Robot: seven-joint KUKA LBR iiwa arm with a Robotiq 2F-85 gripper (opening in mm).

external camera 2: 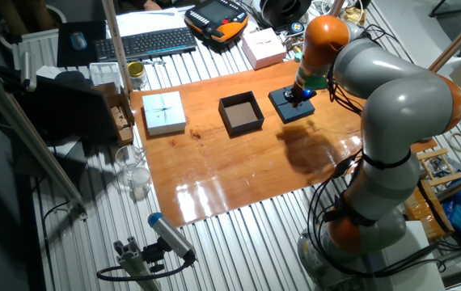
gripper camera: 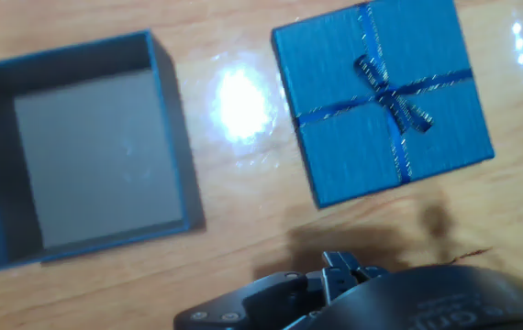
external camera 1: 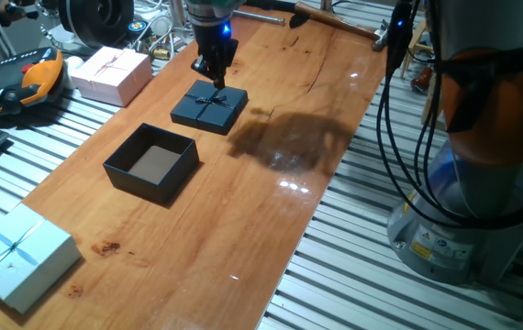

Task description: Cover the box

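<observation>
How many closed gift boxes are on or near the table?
2: a pink gift box beyond the board's far corner, and a pale blue gift box at its near corner. Others may be hidden.

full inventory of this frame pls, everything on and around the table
box: 1, black, open, mid-board
lid: 1, black with ribbon bow, flat on the board beside the box, under the pincer
pink gift box: 1, far corner by the board
pale blue gift box: 1, near board end
keyboard: 1, black, off the board
control pendant: 1, orange and black, beside the pink gift box
board: 1, brown wood
arm: 1, grey and orange
pincer: 1, black, just above the lid; shut
</observation>
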